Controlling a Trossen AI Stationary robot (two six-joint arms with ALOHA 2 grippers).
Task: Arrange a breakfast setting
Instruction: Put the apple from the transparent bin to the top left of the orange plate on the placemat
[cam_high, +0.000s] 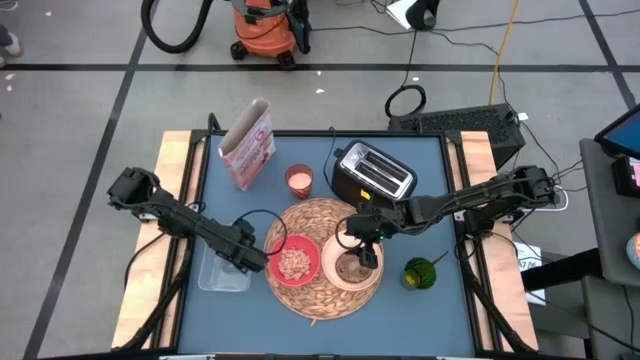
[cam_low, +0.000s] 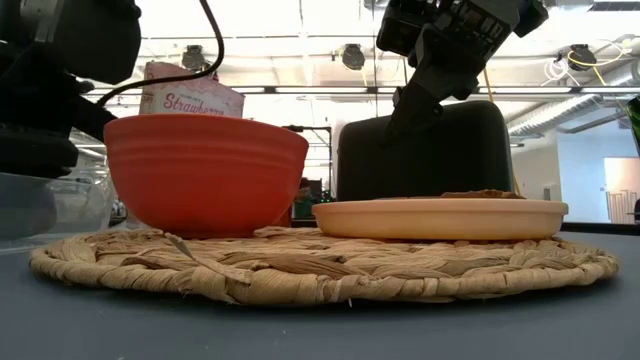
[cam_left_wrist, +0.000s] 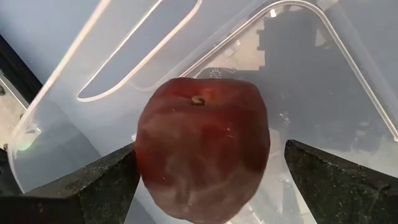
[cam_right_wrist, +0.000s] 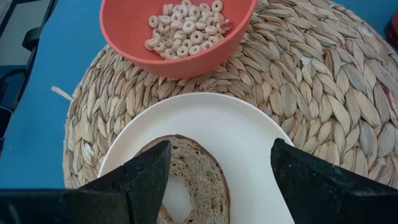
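Note:
A dark red fruit (cam_left_wrist: 202, 155) lies stem up on the floor of a clear plastic tub (cam_left_wrist: 323, 68) left of the straw mat (cam_high: 325, 210). My left gripper (cam_left_wrist: 210, 149) points down into the tub, open, one finger on each side of the fruit. On the mat stand the red bowl (cam_high: 295, 262), which holds cereal rings, and the cream plate (cam_right_wrist: 249, 137) with the browned toast (cam_right_wrist: 196, 168) lying flat on it. My right gripper (cam_right_wrist: 221, 146) hangs open above the toast and holds nothing. My left gripper comes at the fruit from above. One finger (cam_left_wrist: 93, 186) stands right against the fruit's side (cam_left_wrist: 146, 168), and I cannot tell whether it touches. The other finger stands clear of the fruit. The fruit rests on the tub's floor.
A black toaster (cam_high: 372, 175), a pink cup (cam_high: 299, 180) and a strawberry cereal box (cam_high: 248, 145) stand behind the mat. A green object (cam_high: 420, 272) lies to the right of the mat. The tub's walls (cam_left_wrist: 56, 81) close in around my left gripper.

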